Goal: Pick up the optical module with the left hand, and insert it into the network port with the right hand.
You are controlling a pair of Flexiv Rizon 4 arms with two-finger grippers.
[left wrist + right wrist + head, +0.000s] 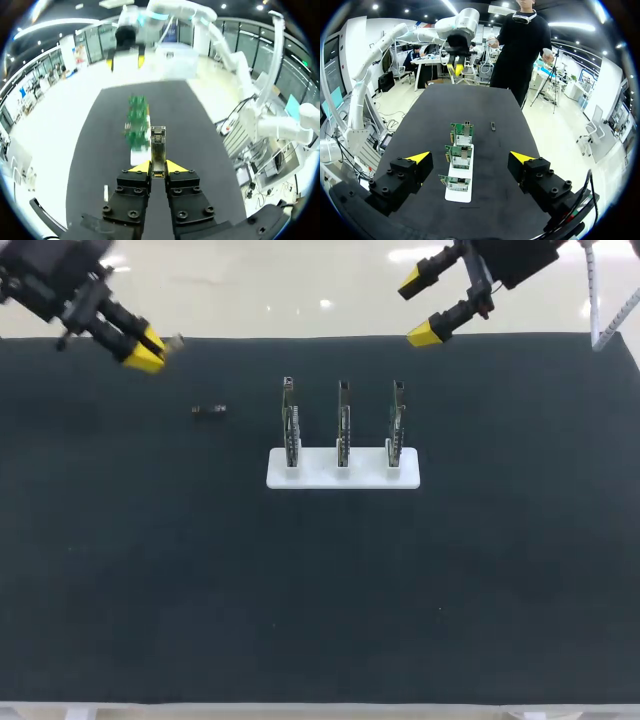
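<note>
My left gripper (148, 350) hangs over the table's far left corner, shut on the optical module (172, 341), a small metal piece that sticks out beyond the yellow tips. In the left wrist view the module (158, 147) stands clamped between the gripper's (158, 168) fingers and points toward the boards (137, 122). Three green circuit boards (343, 425) with ports stand upright in a white base (320, 476) at mid-table. My right gripper (420, 308) is open above the far right edge, with nothing between its fingers. Seen from the right wrist, that gripper (470, 159) has the boards (459, 156) ahead of it.
A small dark part (209, 409) lies on the black mat left of the boards, also visible in the right wrist view as the dark part (493, 126) beside the farthest board. The black mat (320, 600) stretches to the near edge.
</note>
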